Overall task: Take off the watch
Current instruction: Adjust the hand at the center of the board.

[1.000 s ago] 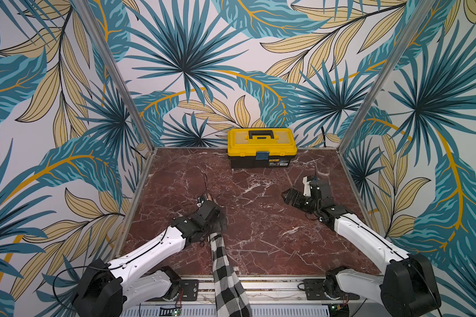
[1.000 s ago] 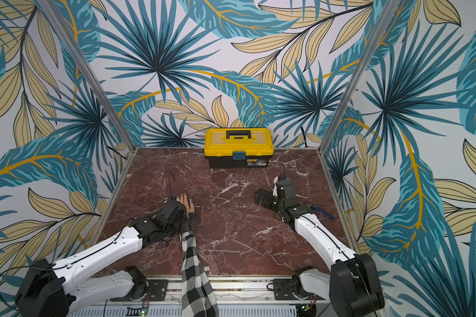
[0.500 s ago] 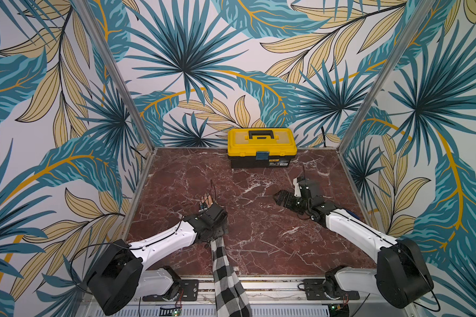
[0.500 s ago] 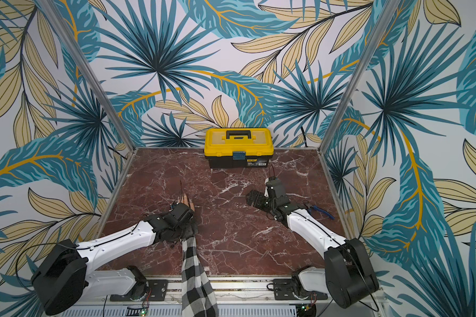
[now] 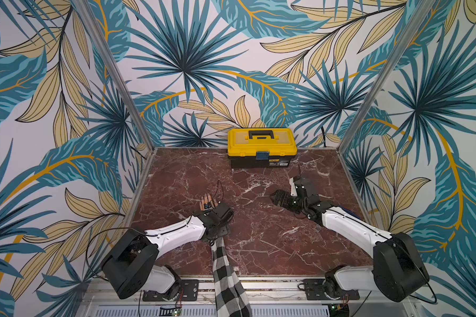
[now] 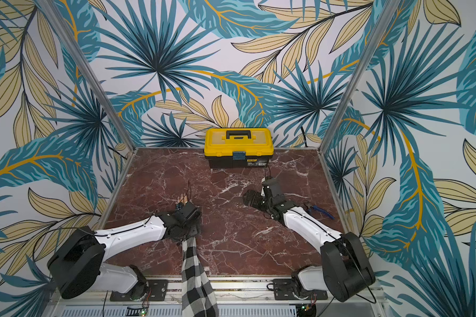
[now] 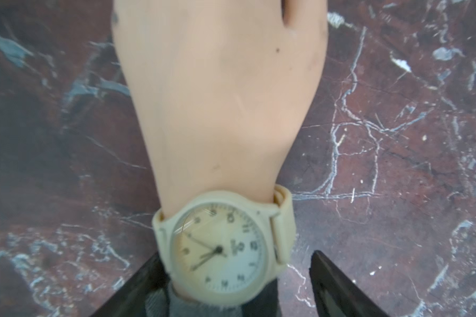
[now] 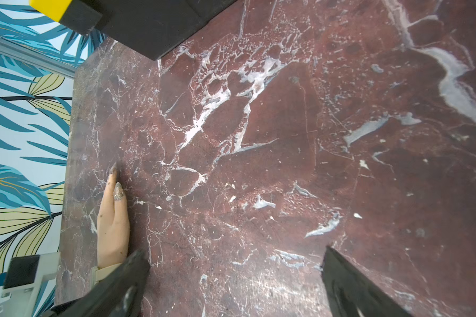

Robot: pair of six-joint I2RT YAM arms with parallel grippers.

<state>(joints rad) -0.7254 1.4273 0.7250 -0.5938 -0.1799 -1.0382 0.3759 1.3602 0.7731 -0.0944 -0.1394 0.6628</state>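
Note:
The watch, beige with a round pale face, sits on the wrist of a mannequin hand that lies flat on the marble table. My left gripper straddles the watch, jaws apart. One finger lies against the case. The other finger stands a small gap off the strap. In both top views the left gripper hides the watch, and only the hand's fingertips show. My right gripper hangs open over bare marble to the right.
A black-and-white checked sleeve runs from the wrist to the table's front edge. A shut yellow toolbox stands at the back wall. A blue-handled item lies behind the right arm. Walls close in the left, right and back sides.
The left gripper's jaws have narrowed around the watch and wrist. The right gripper has drifted left toward the middle of the table, still open.

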